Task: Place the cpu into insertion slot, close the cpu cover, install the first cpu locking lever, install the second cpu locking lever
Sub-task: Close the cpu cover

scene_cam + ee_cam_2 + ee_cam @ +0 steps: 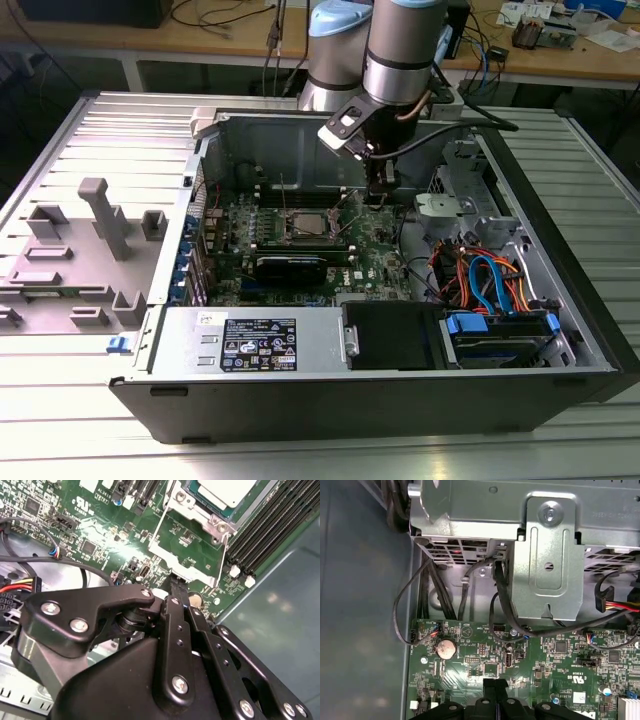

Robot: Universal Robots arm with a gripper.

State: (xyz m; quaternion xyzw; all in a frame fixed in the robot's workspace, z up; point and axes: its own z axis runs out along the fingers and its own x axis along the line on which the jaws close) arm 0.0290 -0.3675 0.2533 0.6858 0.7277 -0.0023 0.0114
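The gripper [175, 584] has its fingers [169, 620] drawn tight together, with only a seam between them. The tip meets the free edge of the cover [194, 571]; whether it pinches that edge I cannot tell. The cover stands open, tilted up off the slot [201, 519], and the green board [100, 525] shows through its window. The cpu [226, 491] lies seated in the slot, silver top up, apart from the fingertips.

In the exterior view the gripper hangs at about 2 o'clock of the slot, inside the open case [400, 400]. Memory slots [300, 188] run just beside the slot at 12 o'clock. A long black card [290, 266] lies near it at 6 o'clock. At 3 o'clock of the gripper a metal cage [455, 205] stands near, leaving a narrow strip of board between them. Loose cables [485, 280] bunch at 4 o'clock, well apart. The case's rear wall [270, 140] rises at 11 o'clock, behind the memory slots. The arm [400, 50] reaches down through the case's open side, with room around it above the walls.
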